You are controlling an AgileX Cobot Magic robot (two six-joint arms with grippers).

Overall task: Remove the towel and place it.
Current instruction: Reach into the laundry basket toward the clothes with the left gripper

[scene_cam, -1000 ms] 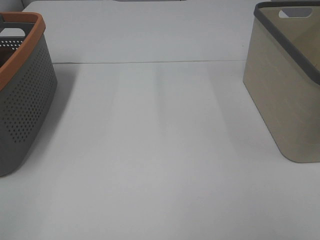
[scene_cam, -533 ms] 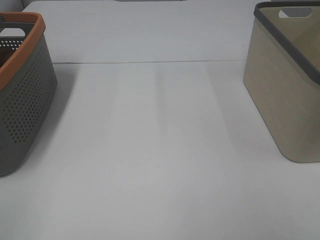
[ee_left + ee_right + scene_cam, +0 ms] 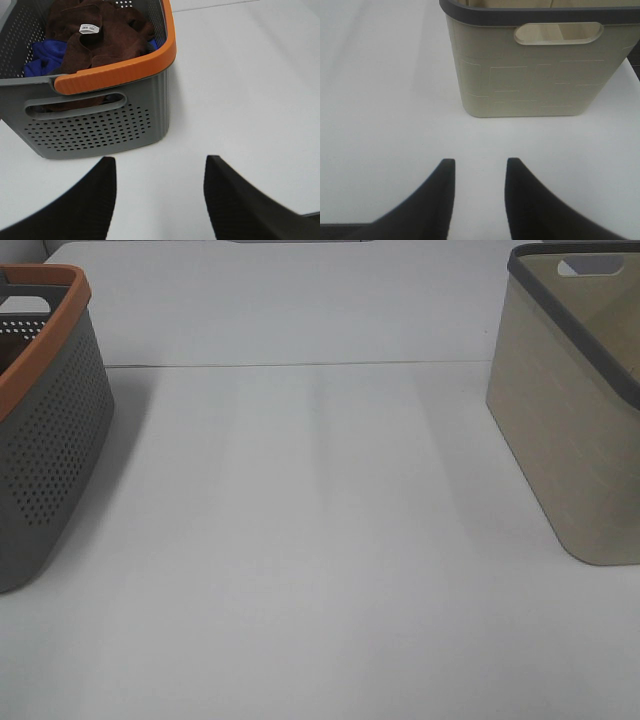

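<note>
Exterior high: white table [image 3: 320, 540], grey basket [image 3: 55, 430] holding towel [image 3: 95, 37], beige basket [image 3: 560, 440].

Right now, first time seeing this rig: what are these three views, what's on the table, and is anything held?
This is a robot with two arms, each ending in a two-finger gripper. One picture comes from a camera mounted high, looking down on the white table; neither arm shows in it. The other two come from cameras on the wrists, each looking out past its own gripper's dark fingers.

On the left of the table stands a grey perforated basket with an orange rim. On the right stands a beige basket with a dark grey rim. The left wrist view looks into the grey one: a dark brown towel with a small white tag lies crumpled inside, with a blue cloth showing beside it.

The left gripper and the right gripper are both open above bare table and hold nothing. The towel is not yet touched.
</note>
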